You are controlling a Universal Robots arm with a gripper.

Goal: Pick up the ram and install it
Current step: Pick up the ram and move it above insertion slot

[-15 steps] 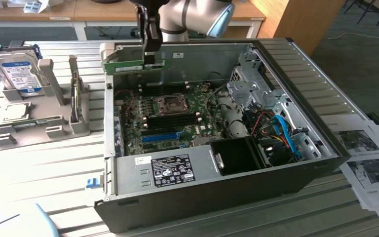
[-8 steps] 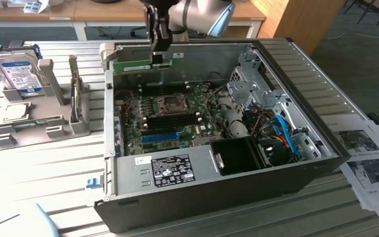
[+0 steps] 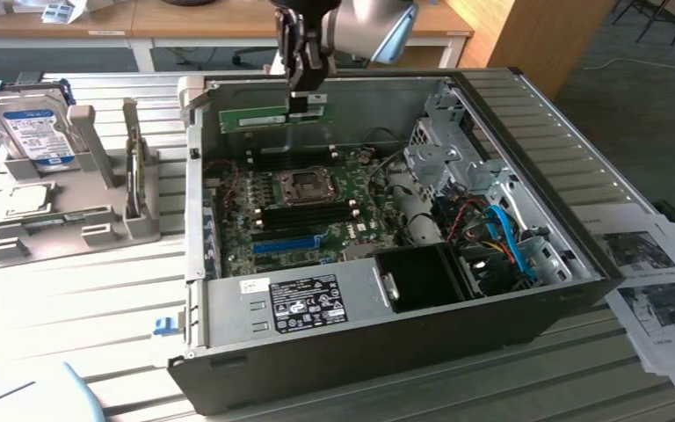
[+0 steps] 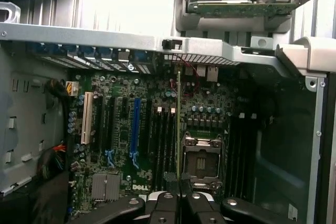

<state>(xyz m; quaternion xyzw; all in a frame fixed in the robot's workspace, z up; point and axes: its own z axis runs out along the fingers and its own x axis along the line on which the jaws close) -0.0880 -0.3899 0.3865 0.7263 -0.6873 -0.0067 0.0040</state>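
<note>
The ram [image 3: 256,117], a thin green strip, hangs level above the open computer case [image 3: 561,167], over the far part of the motherboard [image 3: 302,198]. My gripper [image 3: 303,98] comes down from above and is shut on the strip's end at the exterior view's right. In the wrist view the ram [image 4: 178,124] shows edge-on as a thin line running away from my gripper [image 4: 179,199]. It hangs over the board between the black memory slots [image 4: 164,140] and the processor socket [image 4: 200,158].
A grey holder [image 3: 56,224] at the exterior view's left carries a silver hard drive [image 3: 32,127] and an upright card [image 3: 136,171]. Inside the case are a blue slot [image 3: 285,242], cables [image 3: 496,233] and a black box [image 3: 431,277]. Printed sheets [image 3: 660,290] lie at the right.
</note>
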